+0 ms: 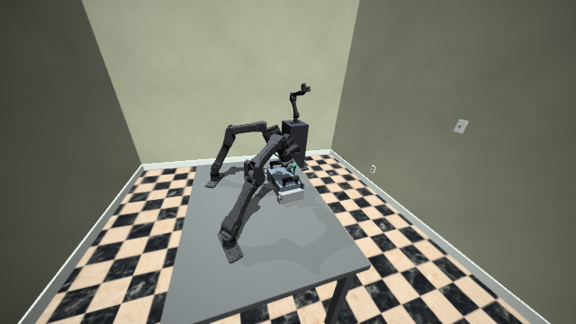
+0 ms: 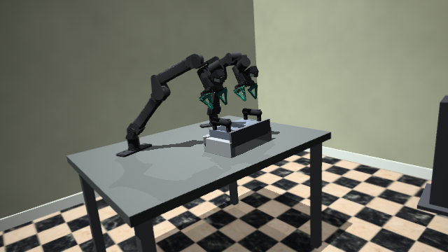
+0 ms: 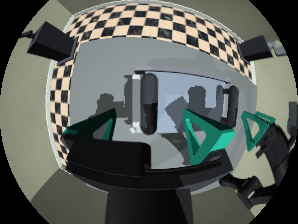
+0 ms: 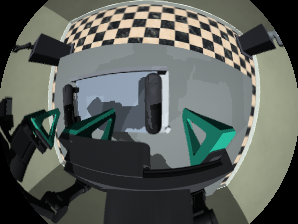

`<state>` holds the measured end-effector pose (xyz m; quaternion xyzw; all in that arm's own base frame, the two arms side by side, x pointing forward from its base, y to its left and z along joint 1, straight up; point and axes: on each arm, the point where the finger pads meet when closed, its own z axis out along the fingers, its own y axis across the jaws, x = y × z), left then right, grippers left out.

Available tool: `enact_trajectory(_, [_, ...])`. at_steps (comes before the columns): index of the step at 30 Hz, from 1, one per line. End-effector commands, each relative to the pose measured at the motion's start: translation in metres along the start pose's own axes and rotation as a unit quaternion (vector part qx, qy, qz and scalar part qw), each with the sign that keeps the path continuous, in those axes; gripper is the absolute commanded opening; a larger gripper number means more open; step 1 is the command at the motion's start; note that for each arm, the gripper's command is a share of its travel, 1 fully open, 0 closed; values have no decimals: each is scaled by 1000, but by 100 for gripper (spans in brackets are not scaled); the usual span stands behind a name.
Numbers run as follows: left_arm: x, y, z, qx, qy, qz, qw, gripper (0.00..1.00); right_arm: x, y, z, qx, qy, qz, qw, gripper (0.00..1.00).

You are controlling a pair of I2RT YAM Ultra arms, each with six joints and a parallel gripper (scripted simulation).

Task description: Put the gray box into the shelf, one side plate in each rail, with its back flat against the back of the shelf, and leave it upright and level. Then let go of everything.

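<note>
1. Left of the shelf's middle, the left gripper hangs above the left handle, its jaws wide apart, gripping nothing.
2. The shelf stands on the table and contains the gray box — upright and roughly level, its upper part showing above the shelf's light end. I cannot tell whether both side plates are in their rails or the back is flush.
3. Right of the shelf's middle, the right gripper hangs above the right handle — jaws also spread wide, touching neither handle nor box.
</note>
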<state>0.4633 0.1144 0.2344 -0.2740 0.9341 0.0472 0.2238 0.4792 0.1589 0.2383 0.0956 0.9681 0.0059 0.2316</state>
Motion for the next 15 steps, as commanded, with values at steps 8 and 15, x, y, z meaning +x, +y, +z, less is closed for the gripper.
enact_trajectory(8, [-15,0,-41,13,-47,-6,999,100,-7,6,-33,-19,-33,2,999,100])
enact_trajectory(15, [-15,0,-41,13,-47,-6,999,100,-7,6,-33,-19,-33,2,999,100])
